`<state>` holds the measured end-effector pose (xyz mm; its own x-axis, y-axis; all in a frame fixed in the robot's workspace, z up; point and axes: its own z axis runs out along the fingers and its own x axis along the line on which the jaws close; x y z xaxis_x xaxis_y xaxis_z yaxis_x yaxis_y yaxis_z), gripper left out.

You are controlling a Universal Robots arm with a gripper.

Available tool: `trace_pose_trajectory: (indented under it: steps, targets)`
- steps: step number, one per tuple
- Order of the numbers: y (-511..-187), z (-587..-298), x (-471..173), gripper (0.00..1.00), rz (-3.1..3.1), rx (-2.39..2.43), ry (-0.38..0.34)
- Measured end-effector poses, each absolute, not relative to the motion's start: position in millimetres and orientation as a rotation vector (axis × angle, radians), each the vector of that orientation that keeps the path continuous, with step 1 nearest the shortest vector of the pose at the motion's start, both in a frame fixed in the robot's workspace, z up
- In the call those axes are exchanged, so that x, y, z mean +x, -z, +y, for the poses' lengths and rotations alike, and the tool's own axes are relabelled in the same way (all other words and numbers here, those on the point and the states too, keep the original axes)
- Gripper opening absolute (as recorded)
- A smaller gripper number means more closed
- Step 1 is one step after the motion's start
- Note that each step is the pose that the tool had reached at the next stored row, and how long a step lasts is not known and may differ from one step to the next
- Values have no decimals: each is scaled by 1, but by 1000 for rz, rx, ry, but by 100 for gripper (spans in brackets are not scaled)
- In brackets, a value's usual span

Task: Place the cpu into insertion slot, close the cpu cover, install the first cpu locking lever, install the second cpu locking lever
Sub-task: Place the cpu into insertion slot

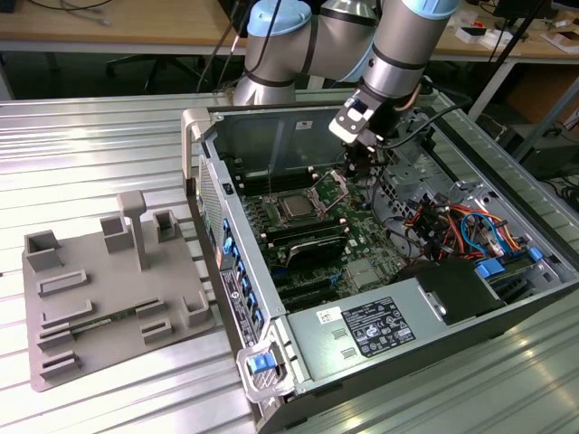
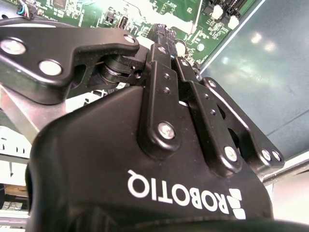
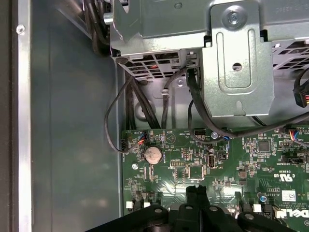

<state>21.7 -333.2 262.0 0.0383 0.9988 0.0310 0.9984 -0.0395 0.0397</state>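
In the exterior view the cpu (image 1: 296,208) lies flat in the insertion slot (image 1: 281,196) on the green board inside the open computer case. The cpu cover (image 1: 330,188) stands tilted up, hinged at the slot's edge towards the exterior view's right. My gripper (image 1: 355,172) hangs just above and beside that raised cover. Both wrist views show its black fingers (image 3: 193,193) pressed together, and I see nothing between them (image 2: 164,38). Whether the tips touch the cover is unclear.
A grey fixture plate (image 1: 109,289) with upright posts lies on the ribbed table at the exterior view's left. The case holds a power supply (image 1: 362,330), coloured cable bundles (image 1: 452,226) and a metal drive cage (image 3: 231,58). Black cables (image 3: 130,101) run beside the board.
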Motion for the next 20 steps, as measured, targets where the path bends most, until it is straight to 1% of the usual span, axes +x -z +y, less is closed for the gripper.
trace_pose_trajectory:
  steps: [5,20]
  targets:
    - [-275,-333,17,11,2170,2255,-81]
    - [-273,-345,-50,11,2167,2252,-88]
